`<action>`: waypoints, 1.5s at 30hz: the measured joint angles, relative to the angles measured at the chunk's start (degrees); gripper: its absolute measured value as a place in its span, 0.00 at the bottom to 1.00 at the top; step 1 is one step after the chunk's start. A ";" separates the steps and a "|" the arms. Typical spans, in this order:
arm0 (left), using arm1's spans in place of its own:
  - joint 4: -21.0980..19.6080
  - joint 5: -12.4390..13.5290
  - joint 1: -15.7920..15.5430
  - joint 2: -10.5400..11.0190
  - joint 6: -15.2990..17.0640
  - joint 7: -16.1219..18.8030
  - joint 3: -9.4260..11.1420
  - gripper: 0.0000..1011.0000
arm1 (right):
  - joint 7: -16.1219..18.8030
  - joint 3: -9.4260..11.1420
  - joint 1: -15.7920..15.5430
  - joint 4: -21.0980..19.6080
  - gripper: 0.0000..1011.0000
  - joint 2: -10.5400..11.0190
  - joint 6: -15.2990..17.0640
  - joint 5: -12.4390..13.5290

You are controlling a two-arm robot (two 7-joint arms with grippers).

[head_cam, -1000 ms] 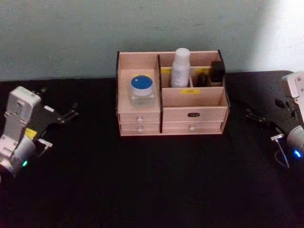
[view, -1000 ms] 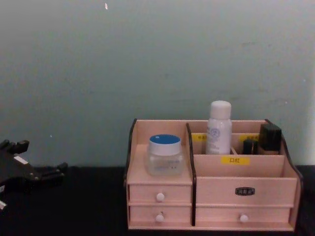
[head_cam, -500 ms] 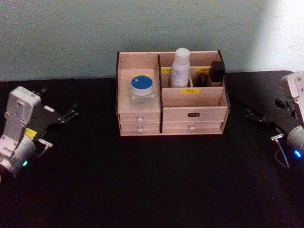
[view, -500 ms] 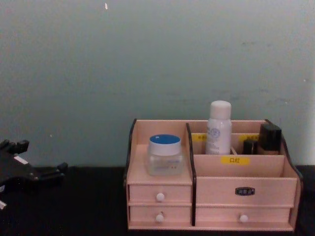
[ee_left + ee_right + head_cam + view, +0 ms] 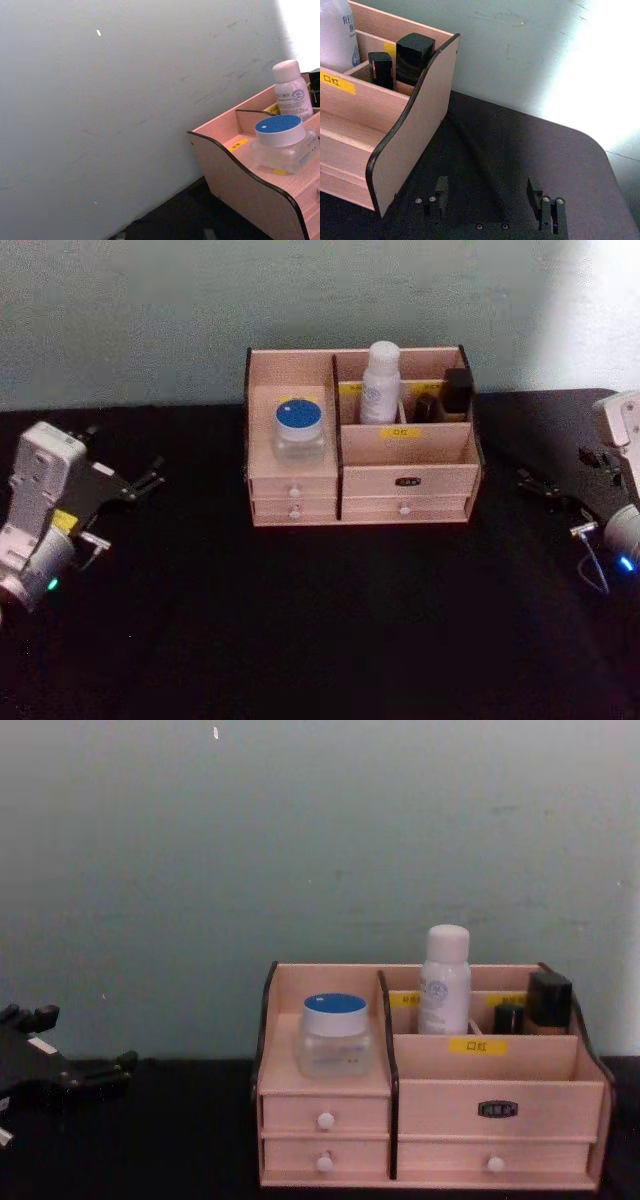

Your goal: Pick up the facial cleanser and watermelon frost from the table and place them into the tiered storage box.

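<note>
Progress check: both items look stowed, grippers hanging clear

Nearest you, the black table [image 5: 320, 640] is bare in front of the box, so you have nothing left to collect from what shows. Your left gripper [image 5: 142, 483] hangs off to the left of the box, fingers spread and holding nothing; your right gripper [image 5: 492, 197] sits at the right side, its two fingers set wide apart over the cloth, also carrying nothing.

Farther back stands the tiered storage box [image 5: 405, 455]. You can see a blue-lidded jar [image 5: 335, 1036] resting on the left tier above the drawers, and a white bottle [image 5: 445, 980] upright in a rear compartment on the right, with two small dark containers [image 5: 535, 1003] beside it. You may judge the placing done, though which item is the cleanser and which the watermelon frost cannot be told.

Behind it all runs a plain pale green wall [image 5: 320, 840], brightly lit toward the right.
</note>
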 joint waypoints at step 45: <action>0.00 0.00 0.00 0.00 0.00 0.00 0.00 0.99 | 0.00 0.00 0.00 0.00 0.99 0.00 0.00 0.00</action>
